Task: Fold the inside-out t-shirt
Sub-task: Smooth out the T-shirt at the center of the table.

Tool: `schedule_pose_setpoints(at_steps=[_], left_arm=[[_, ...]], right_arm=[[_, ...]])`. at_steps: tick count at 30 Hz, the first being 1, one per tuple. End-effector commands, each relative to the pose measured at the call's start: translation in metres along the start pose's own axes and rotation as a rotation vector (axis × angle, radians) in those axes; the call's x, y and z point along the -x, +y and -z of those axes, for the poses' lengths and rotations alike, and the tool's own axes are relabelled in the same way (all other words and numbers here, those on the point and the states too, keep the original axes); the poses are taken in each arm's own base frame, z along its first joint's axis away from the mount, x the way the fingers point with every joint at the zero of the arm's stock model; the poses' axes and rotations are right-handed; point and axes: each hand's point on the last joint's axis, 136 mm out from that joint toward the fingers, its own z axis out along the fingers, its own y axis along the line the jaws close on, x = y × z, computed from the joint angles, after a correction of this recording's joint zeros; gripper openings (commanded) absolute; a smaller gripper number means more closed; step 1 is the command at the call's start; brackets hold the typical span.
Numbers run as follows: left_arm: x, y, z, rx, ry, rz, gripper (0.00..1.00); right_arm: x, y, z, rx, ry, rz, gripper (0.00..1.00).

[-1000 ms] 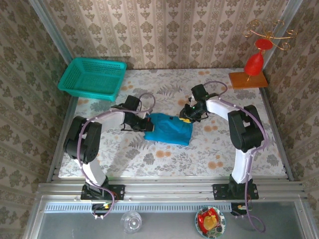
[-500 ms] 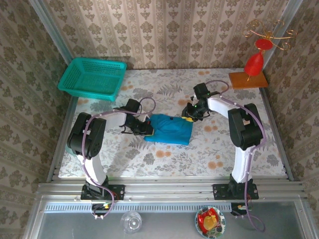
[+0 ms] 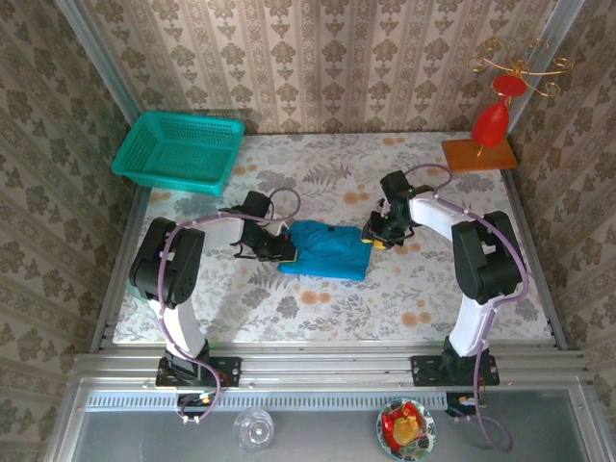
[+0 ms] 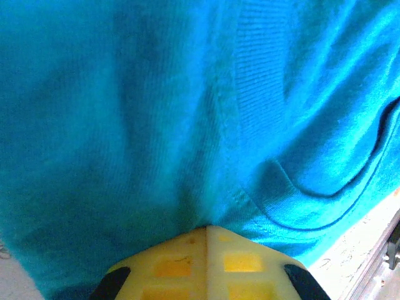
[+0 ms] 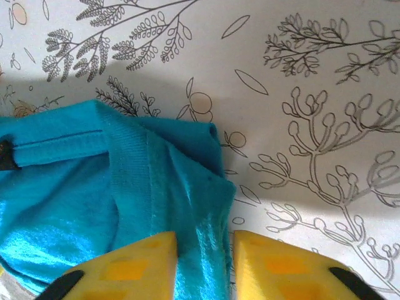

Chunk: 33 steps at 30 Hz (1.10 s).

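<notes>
The inside-out t-shirt [image 3: 329, 250] is a bright blue crumpled bundle in the middle of the floral table [image 3: 318, 308]. My left gripper [image 3: 279, 252] is at the bundle's left edge. In the left wrist view its fingers [image 4: 181, 262] are pressed together, with the t-shirt [image 4: 187, 112] puckering into their tips. My right gripper [image 3: 373, 238] is at the bundle's right edge. The right wrist view shows the right gripper [image 5: 205, 240] with its yellow fingers still apart at a bunched fold of the t-shirt [image 5: 75, 187]. The fold rises off the table.
A teal mesh basket [image 3: 178, 149] stands at the table's far left corner. At the far right, a red ornament [image 3: 491, 123] stands on a wooden base [image 3: 478, 154]. A glass [image 3: 253, 428] and a red dish [image 3: 406, 428] sit on the ledge in front of the arm bases.
My right gripper has moved right and nearer along the shirt's right edge. My left gripper has shifted slightly nearer, and the shirt's raised left corner has come down.
</notes>
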Motion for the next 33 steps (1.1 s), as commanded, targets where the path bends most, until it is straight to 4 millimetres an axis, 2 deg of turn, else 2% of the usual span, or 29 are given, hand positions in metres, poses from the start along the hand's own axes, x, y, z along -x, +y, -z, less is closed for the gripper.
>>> schedule_pose_setpoints(at_steps=[1,5,9,11,14,20,22,25,28,31,33], left_arm=[[-0.011,0.011,0.0,0.039,0.04,0.018,0.07],[-0.009,0.011,0.002,0.04,0.031,0.023,0.06],[-0.01,0.012,0.003,0.041,0.032,0.027,0.06],[-0.01,0.012,0.003,0.041,0.032,0.027,0.06],[-0.009,0.013,0.002,0.041,0.033,0.031,0.06],[-0.011,0.015,0.003,0.045,0.037,0.036,0.06],[-0.012,0.015,0.002,0.046,0.041,0.036,0.06],[-0.014,0.016,0.004,0.053,0.041,0.036,0.06],[-0.014,0.016,0.004,0.052,0.039,0.036,0.06],[-0.013,0.016,0.004,0.052,0.039,0.037,0.06],[-0.013,0.016,0.004,0.051,0.037,0.036,0.06]], right_arm=[[0.009,0.015,0.002,0.061,-0.017,-0.011,0.22],[0.015,0.034,0.009,0.14,-0.024,-0.001,0.02],[0.018,0.048,0.022,0.201,-0.055,0.006,0.0],[0.019,0.049,0.02,0.206,-0.05,0.003,0.0],[0.018,0.04,0.006,0.183,-0.026,-0.01,0.0],[0.021,0.006,-0.026,0.049,0.002,-0.045,0.0],[0.021,0.001,-0.029,0.025,0.009,-0.05,0.0],[0.024,0.007,-0.018,0.042,-0.016,-0.038,0.04],[0.027,0.018,0.002,0.061,-0.052,-0.013,0.1],[0.02,0.016,0.019,0.04,-0.06,-0.004,0.21],[0.015,0.013,0.023,0.022,-0.059,0.0,0.26]])
